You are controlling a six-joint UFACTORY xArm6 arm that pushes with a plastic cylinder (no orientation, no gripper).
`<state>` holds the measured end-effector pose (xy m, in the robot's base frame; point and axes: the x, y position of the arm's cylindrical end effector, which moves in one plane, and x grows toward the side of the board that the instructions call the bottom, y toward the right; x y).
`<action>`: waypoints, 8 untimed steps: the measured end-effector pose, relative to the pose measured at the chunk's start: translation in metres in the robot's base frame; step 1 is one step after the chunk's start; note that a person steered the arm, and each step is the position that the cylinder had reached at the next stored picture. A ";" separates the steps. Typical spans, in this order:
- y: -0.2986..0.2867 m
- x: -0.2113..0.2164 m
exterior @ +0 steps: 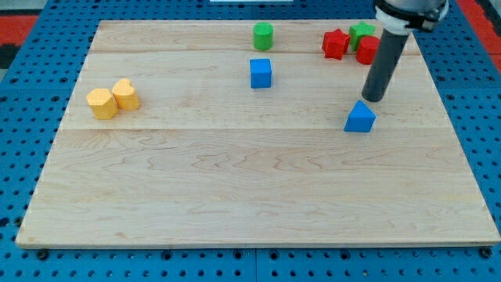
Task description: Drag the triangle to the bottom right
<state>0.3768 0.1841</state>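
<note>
Resting on the wooden board (235,196), the blue triangular block (360,117) lies nearest the view's bottom of all the blocks, right of centre and well short of the bottom right corner. My tip (373,99) stands just above it toward the view's top, close beside its upper edge; whether the two touch cannot be told. I carry no gripper, only the straight dark rod (385,66), so nothing is clamped or pinched.

Farther up on the view's left, two yellow blocks sit touching each other: a yellow hexagonal block (102,103) and a yellow block (125,94) just to its right, shape unclear. Near the middle, a blue cube (261,73) stands alone. Beyond it, close to the board's top edge, is a green cylinder (263,36).

At the view's top right, a cluster lies behind my rod: a red block (336,44), a green block (360,33) and a second red block (366,50), the last partly hidden by the rod. A blue perforated surface (31,94) surrounds the board.
</note>
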 end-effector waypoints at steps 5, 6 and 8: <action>-0.042 0.047; -0.058 0.066; -0.047 0.148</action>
